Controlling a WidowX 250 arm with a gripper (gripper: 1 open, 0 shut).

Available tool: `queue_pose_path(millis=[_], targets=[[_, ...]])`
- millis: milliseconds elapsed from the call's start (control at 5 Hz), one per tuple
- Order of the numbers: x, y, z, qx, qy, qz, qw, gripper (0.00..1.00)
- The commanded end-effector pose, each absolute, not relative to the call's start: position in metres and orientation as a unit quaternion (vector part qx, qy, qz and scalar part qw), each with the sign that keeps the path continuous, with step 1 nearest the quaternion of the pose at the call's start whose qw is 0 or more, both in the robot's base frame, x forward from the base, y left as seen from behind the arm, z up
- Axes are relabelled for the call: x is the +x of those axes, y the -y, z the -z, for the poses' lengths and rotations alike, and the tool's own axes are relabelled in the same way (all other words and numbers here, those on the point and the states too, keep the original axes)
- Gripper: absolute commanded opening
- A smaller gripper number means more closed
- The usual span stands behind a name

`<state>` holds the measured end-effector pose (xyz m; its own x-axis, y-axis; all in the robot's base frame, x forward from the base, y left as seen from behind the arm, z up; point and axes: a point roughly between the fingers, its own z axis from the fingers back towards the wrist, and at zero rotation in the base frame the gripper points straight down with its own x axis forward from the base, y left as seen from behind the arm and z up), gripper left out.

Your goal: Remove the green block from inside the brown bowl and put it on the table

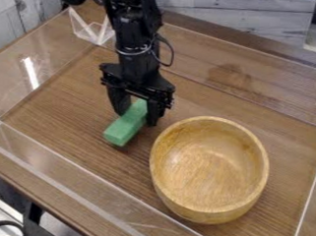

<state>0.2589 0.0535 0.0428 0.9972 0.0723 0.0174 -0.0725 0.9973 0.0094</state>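
Jaws stand apart around the green block [126, 123], which lies on the table [56, 122] just beside the bowl [210, 168]. I should lift the gripper [134, 109] straight up, brushing neither side. Flat, smooth bar; round, pale wooden bowl; streaky brown tabletop.

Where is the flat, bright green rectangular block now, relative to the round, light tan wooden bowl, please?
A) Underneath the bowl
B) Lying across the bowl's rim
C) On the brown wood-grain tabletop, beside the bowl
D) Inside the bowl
C: the green block lies on the brown tabletop under the black gripper, outside the tan bowl, whose interior shows nothing in it.
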Motion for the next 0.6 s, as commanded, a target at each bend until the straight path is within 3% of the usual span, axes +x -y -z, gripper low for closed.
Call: queue_pose_path(millis=[0,400], targets=[[0.2716,-0.0571,-0.0603,0.006,0.040,-0.035,0.999,1.00],[0.2776,-0.0546,-0.0645,-0.003,0.042,-0.032,0.999,1.00]])
